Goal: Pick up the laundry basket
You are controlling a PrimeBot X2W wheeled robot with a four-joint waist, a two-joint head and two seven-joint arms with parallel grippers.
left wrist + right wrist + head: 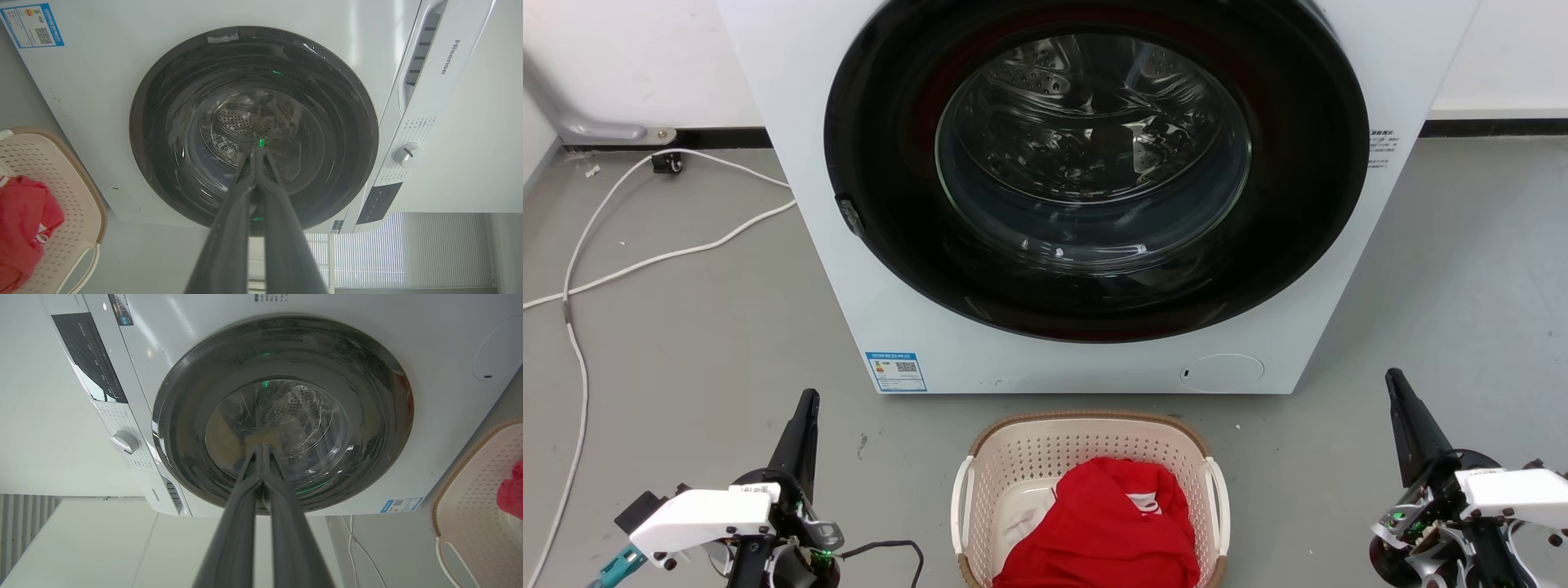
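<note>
Risk lies in the grip: the laundry basket (1086, 419) sits on the floor (686, 343) just before the washing machine (849, 310), between the left hand (807, 404) and right hand (1396, 388) and well apart from both, each with fingers (231, 237) pressed together on nothing. Unless they spread first, they would likely shove its thin white handles (961, 502), and an uneven lift could tip out the red garment (1107, 523).
</note>
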